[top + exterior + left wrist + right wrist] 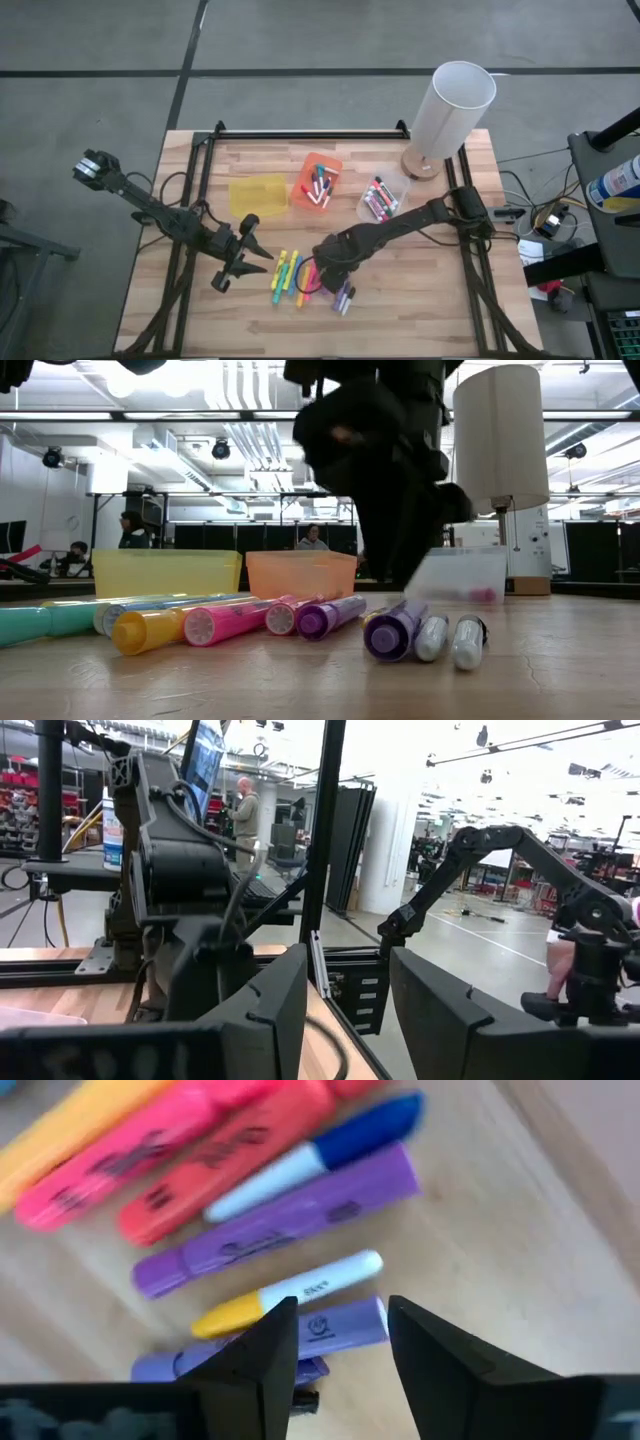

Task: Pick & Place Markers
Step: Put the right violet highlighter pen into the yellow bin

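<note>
Several markers [298, 278] in yellow, pink, orange, purple and blue lie loose on the wooden table [420, 300], side by side near its front middle. My right gripper [337, 272] points down over the right end of this group, open. In its wrist view its fingers stand over a purple marker [345, 1323] that lies flat beside a white-and-yellow one [290, 1292]; I see no touch. My left gripper [243, 273] waits open to the left of the markers, held level above the table [345, 990].
Behind the loose markers stand a yellow bin [258, 195], an orange bin [317, 182] with several markers in it and a clear bin [383, 198] with several more. A white lamp [450, 110] stands at the far right. A black frame [300, 133] edges the table.
</note>
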Controlling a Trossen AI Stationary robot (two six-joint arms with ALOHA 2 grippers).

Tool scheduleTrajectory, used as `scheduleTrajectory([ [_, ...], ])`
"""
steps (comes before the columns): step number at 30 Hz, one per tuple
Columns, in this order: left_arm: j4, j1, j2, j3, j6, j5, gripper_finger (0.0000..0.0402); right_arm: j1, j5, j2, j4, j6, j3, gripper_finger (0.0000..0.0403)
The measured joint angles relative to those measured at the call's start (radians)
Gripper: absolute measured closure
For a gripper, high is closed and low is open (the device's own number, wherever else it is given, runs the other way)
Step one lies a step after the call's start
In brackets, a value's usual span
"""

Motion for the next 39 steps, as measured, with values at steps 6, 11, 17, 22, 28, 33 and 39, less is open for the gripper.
scheduleTrajectory([
  [6, 0.0, 0.0, 0.0, 0.0, 0.0, 0.0, 0.0262, 0.017, -0.019, -0.014, 0.001, -0.479, 0.025, 0.0254],
  [11, 0.0, 0.0, 0.0, 0.0, 0.0, 0.0, 0.0262, 0.061, -0.063, -0.009, 0.007, -0.783, 0.026, 0.0267],
  [17, 0.0, -0.001, 0.0, 0.0, 0.0, 0.0, 0.0262, 0.084, -0.021, 0.002, 0.013, -1.159, 0.026, 0.0278],
  [22, -0.001, -0.001, 0.0, 0.0, 0.0, 0.0, 0.0262, 0.086, 0.068, 0.002, 0.016, -1.202, 0.026, 0.028],
  [28, -0.001, -0.001, 0.0, 0.0, 0.0, 0.0, 0.0262, 0.087, 0.076, 0.002, 0.015, -1.326, 0.016, 0.0273],
  [33, -0.001, 0.0, 0.0, 0.0, 0.0, 0.0, 0.0262, 0.085, 0.077, 0.002, 0.016, -1.36, -0.009, 0.0277],
  [39, -0.001, 0.0, 0.0, 0.0, 0.0, 0.0, 0.0262, 0.086, 0.107, 0.002, 0.019, -1.41, -0.039, 0.0288],
])
